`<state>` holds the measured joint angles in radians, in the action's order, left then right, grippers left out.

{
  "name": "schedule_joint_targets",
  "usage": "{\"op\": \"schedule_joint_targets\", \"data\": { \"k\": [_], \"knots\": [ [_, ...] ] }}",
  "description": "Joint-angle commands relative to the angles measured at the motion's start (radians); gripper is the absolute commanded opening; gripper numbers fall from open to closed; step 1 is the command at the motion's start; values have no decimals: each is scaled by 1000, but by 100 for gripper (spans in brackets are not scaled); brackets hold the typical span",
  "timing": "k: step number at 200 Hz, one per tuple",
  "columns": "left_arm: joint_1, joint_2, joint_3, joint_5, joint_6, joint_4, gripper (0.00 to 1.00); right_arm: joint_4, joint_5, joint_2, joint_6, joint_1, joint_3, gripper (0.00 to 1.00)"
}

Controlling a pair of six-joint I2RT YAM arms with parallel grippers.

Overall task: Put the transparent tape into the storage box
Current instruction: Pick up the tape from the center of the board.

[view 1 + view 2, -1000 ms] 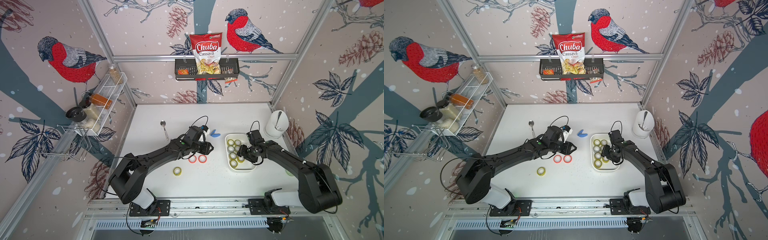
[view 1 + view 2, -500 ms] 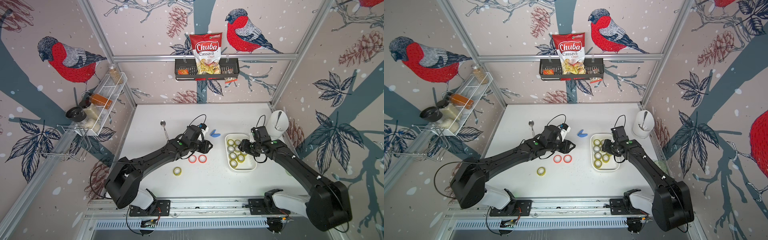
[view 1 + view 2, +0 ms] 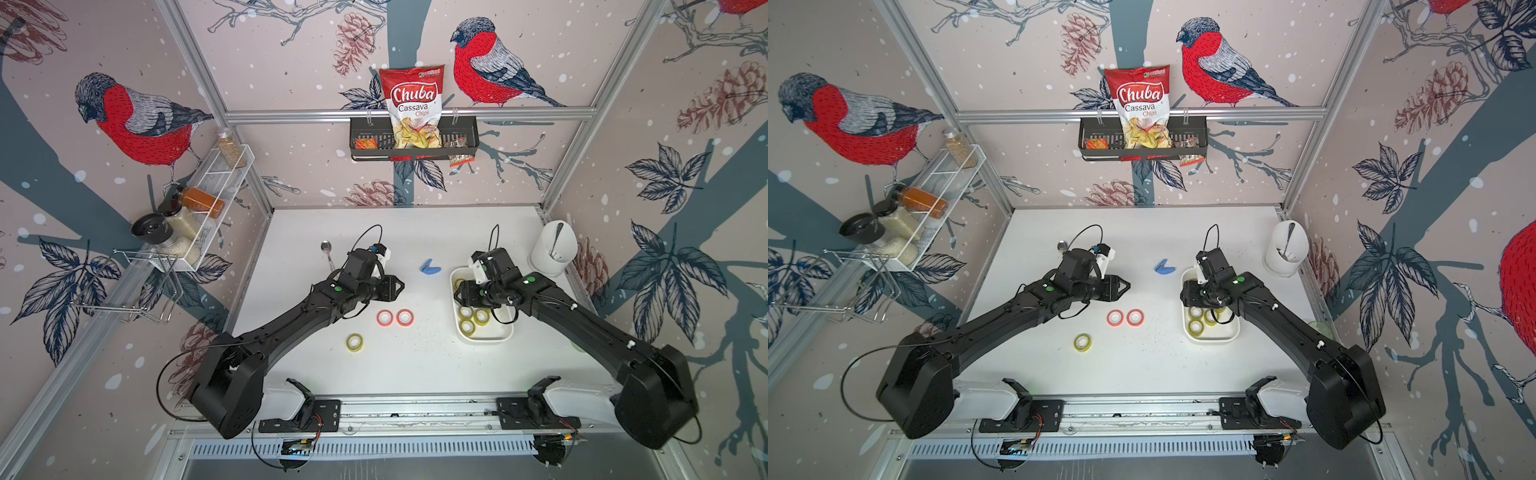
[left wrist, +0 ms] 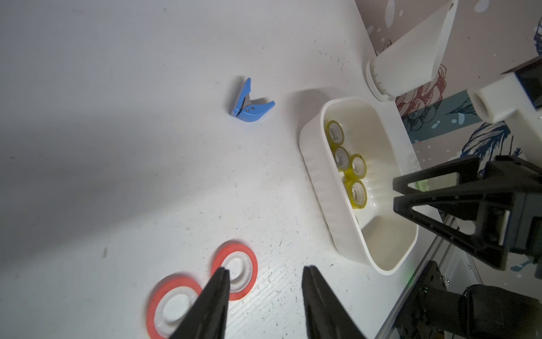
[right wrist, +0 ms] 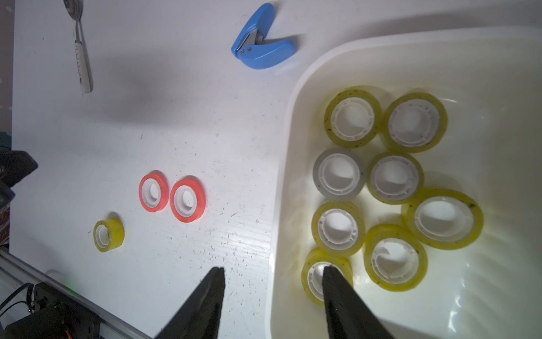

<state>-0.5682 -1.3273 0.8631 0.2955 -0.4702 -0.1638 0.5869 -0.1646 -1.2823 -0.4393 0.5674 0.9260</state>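
The storage box (image 3: 494, 332) (image 3: 1221, 332) is a shallow white tub at the table's right, holding several yellowish transparent tape rolls (image 5: 394, 256). Another transparent tape roll (image 3: 354, 342) (image 3: 1082, 343) (image 5: 108, 234) lies loose on the table toward the front. My right gripper (image 3: 457, 293) (image 5: 272, 271) is open and empty. It hovers over the box's left rim (image 5: 281, 205), one finger over the table and one over a roll in the box. My left gripper (image 3: 399, 286) (image 4: 265, 271) is open and empty, just beyond two red tape rolls (image 3: 395, 318).
A blue hole punch (image 3: 429, 267) lies between the grippers at the back. A spoon (image 3: 327, 253) lies behind the left arm. A tall white cup (image 3: 554, 249) stands at the back right corner. A black basket (image 3: 413, 143) hangs on the back wall and a wire rack (image 3: 208, 199) on the left wall.
My right gripper has risen from among the rolls in the box and shifted toward the box's left rim. My left gripper has drawn back slightly to the left.
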Motion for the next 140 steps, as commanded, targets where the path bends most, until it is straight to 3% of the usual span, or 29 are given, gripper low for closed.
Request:
{"op": "schedule_joint_targets", "data": {
  "k": [1, 80, 140],
  "knots": [
    [42, 32, -19, 5, -10, -22, 45, 2, 0, -19, 29, 44, 21, 59],
    [241, 141, -103, -6, -57, -94, 43, -73, -51, -62, 49, 196, 62, 59],
    [307, 183, -135, -12, -77, -146, 44, -163, -45, -123, 50, 321, 82, 62]
  ]
}}
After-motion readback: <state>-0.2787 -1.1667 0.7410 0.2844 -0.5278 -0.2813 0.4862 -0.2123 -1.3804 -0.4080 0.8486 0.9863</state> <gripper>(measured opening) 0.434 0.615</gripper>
